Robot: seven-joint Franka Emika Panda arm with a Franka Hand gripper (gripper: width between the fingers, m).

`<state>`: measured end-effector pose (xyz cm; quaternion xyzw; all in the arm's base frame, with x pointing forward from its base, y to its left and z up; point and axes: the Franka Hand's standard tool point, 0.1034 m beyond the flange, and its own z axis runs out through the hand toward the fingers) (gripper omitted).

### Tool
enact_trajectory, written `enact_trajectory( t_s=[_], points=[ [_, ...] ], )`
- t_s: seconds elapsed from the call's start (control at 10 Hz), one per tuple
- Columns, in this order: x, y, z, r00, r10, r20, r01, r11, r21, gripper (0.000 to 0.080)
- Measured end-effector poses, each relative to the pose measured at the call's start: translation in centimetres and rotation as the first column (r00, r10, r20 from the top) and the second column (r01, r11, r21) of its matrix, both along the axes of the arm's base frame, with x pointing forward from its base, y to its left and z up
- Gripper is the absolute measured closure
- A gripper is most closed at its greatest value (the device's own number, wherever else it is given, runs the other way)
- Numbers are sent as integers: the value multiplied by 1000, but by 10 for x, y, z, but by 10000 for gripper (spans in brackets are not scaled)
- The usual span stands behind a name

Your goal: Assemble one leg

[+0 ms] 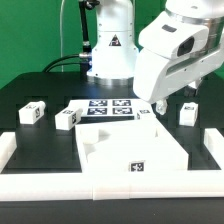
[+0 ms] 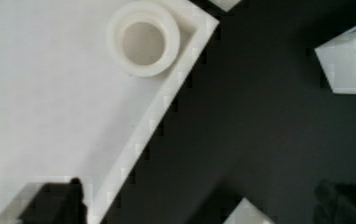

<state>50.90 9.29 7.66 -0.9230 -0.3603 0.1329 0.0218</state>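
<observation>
Several small white legs with marker tags lie on the black table: two at the exterior view's left (image 1: 33, 113) (image 1: 66, 119), one by the marker board (image 1: 143, 113), one at the right (image 1: 187, 114). The large white panel (image 1: 115, 150) lies in front. My gripper (image 1: 160, 102) hangs low over the table behind the panel's far right corner, mostly hidden by the wrist. In the wrist view the gripper (image 2: 196, 203) is open and empty, its dark fingers (image 2: 50, 200) far apart. The view shows the panel's edge (image 2: 68, 120) with a round corner socket (image 2: 145, 40), and part of a leg (image 2: 353, 65).
The marker board (image 1: 108, 107) lies behind the panel, in front of the robot base (image 1: 110, 60). A low white wall (image 1: 12, 150) borders the table at the left, right and front.
</observation>
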Motion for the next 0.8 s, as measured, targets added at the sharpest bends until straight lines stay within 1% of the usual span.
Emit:
enact_trajectory(
  t_s=[0.7,0.8],
  points=[
    [0,0,0,1000,-1,0,1,1000,1,150],
    [0,-1,0,1000,10,6,-10,1000,7,150]
  ],
)
